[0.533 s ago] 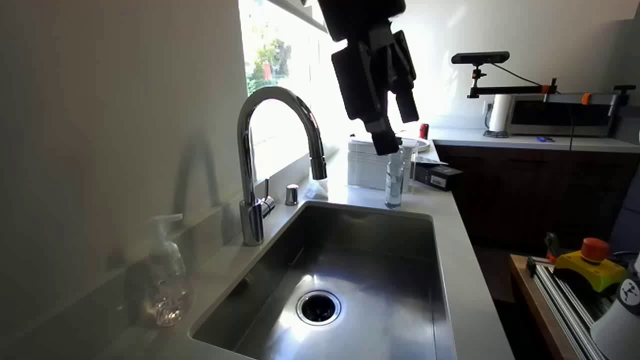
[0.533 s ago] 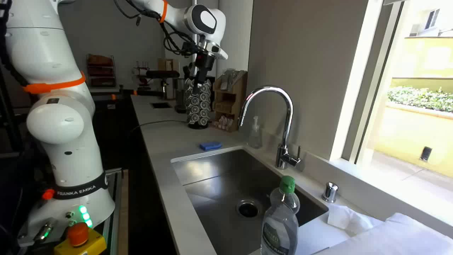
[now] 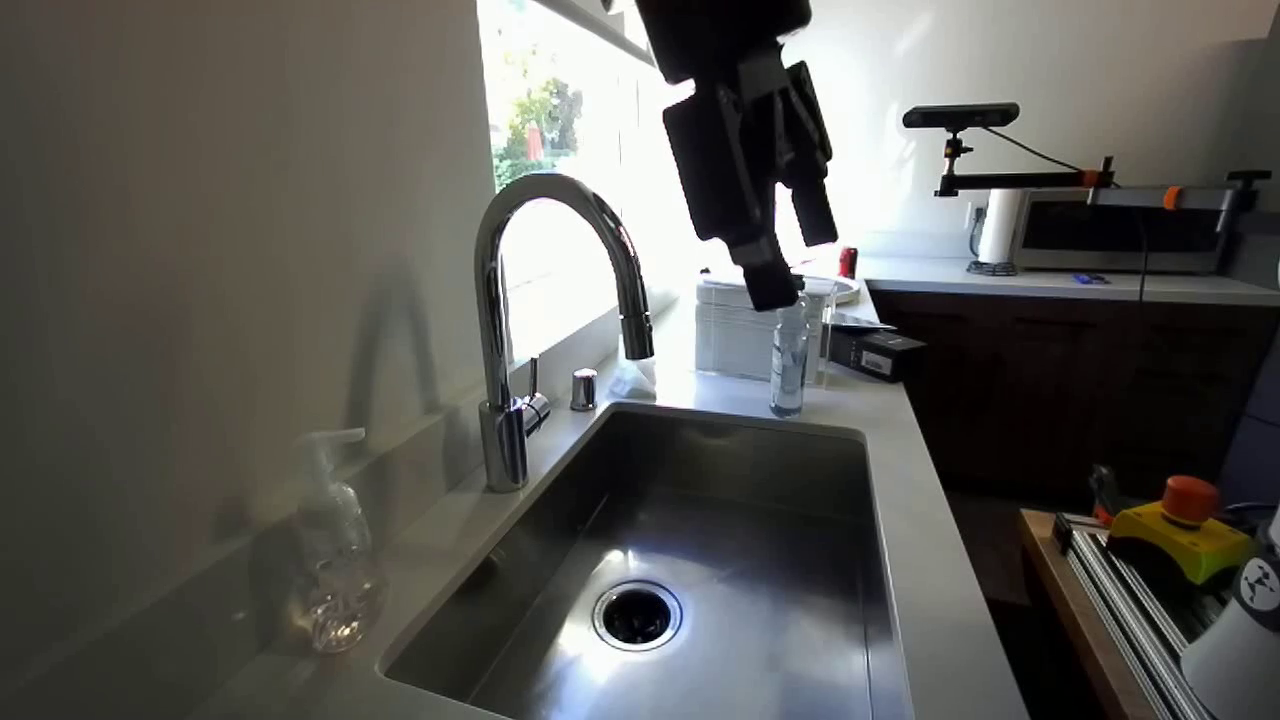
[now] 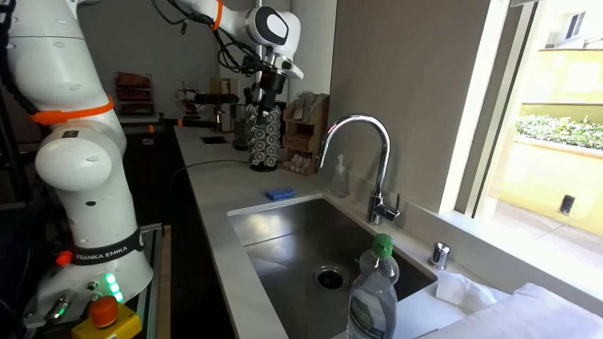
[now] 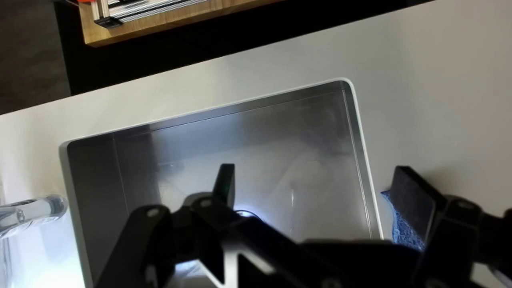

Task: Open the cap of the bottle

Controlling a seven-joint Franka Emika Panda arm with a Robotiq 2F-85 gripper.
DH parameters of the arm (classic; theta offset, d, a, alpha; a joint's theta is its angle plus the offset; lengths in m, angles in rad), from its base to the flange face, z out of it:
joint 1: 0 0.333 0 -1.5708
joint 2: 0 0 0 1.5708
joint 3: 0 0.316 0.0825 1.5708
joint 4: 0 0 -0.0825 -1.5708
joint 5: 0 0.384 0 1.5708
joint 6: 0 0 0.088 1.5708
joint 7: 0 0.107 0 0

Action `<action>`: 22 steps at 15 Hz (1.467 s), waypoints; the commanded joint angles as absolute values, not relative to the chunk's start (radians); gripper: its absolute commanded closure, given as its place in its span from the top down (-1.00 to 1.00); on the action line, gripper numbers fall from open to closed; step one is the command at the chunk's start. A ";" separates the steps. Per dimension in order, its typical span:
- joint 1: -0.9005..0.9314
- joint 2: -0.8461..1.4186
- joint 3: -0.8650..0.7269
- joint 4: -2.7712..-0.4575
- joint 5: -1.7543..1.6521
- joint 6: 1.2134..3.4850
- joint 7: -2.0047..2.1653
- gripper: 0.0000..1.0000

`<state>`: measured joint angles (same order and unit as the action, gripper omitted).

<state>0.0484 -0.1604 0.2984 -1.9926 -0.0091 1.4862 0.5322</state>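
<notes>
Clear, labelled bottle (image 4: 374, 294) is seen upright on table (image 4: 231, 183), green cap (image 4: 382, 245) seated on top, at 4 o'clock from drain (image 4: 330, 278) in an exterior view; end effector (image 5: 316, 178) is spread wide.

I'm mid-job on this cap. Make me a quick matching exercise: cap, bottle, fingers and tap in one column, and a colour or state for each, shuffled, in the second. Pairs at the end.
Things:
1. cap
2. bottle
3. fingers
4. tap

Colour or state:
A. spread apart, holding nothing
B. arched and shiny
C. green, in place on top
D. see-through, standing upright

Right pairs: 1-C, 2-D, 3-A, 4-B.
</notes>
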 commanded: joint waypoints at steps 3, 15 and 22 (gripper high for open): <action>0.082 -0.158 0.267 -1.990 -0.013 1.484 0.537 1.00; 0.082 -0.158 0.267 -1.990 -0.013 1.484 0.537 1.00; 0.064 -0.204 0.229 -2.030 -0.020 1.487 0.563 1.00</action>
